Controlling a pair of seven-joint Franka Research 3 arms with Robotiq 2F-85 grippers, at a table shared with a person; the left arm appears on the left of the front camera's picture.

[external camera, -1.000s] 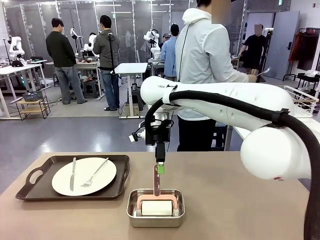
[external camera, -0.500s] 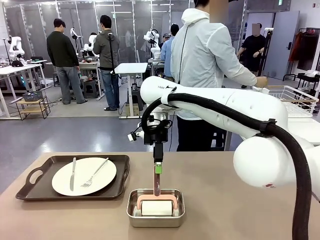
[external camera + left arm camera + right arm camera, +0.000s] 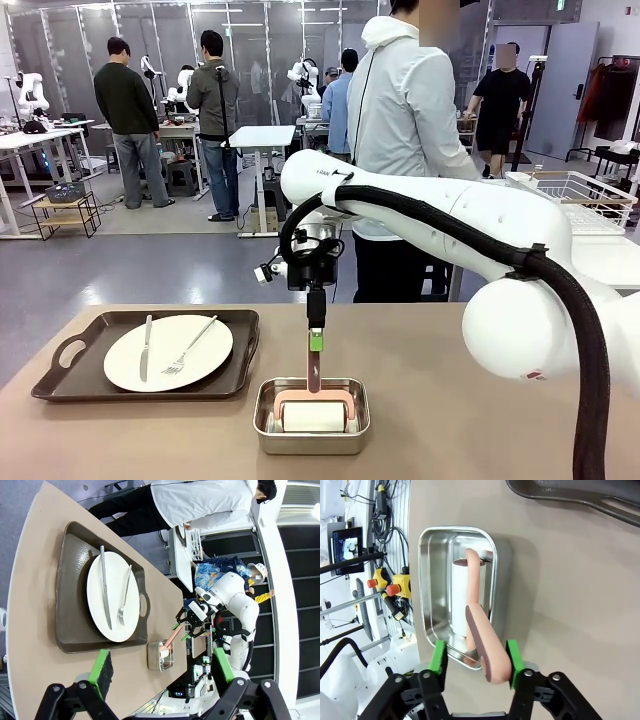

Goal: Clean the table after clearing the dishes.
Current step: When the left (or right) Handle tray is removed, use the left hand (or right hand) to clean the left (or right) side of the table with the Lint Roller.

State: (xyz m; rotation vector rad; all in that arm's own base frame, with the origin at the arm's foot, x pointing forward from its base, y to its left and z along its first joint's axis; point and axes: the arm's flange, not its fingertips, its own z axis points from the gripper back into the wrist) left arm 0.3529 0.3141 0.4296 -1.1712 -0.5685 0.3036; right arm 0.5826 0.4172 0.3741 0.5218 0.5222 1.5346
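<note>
On the taupe table (image 3: 460,390) at the left, a dark tray (image 3: 60,352) carries a white plate (image 3: 190,368) with a knife (image 3: 146,347) and a fork (image 3: 190,345). A steel pan (image 3: 262,420) in front holds a white roller (image 3: 313,415) whose pink handle (image 3: 314,370) points away from me. My right gripper (image 3: 316,340) hangs over that handle. In the right wrist view the handle (image 3: 485,645) lies between the fingers (image 3: 439,657), against one pad with a gap at the other. My left gripper (image 3: 161,667) is open off to the left of the tray (image 3: 70,580) and plate (image 3: 112,595).
A person in a white jacket (image 3: 410,120) stands at the table's far side, turned toward a white table with a wire basket (image 3: 580,190). Bare tabletop stretches right of the pan. The tray's near handle (image 3: 620,505) lies just beyond the pan (image 3: 432,580).
My right gripper's jaws have drawn in around the pink handle without leaving their place. The person behind has pulled an arm back from the basket. The left gripper stays open.
</note>
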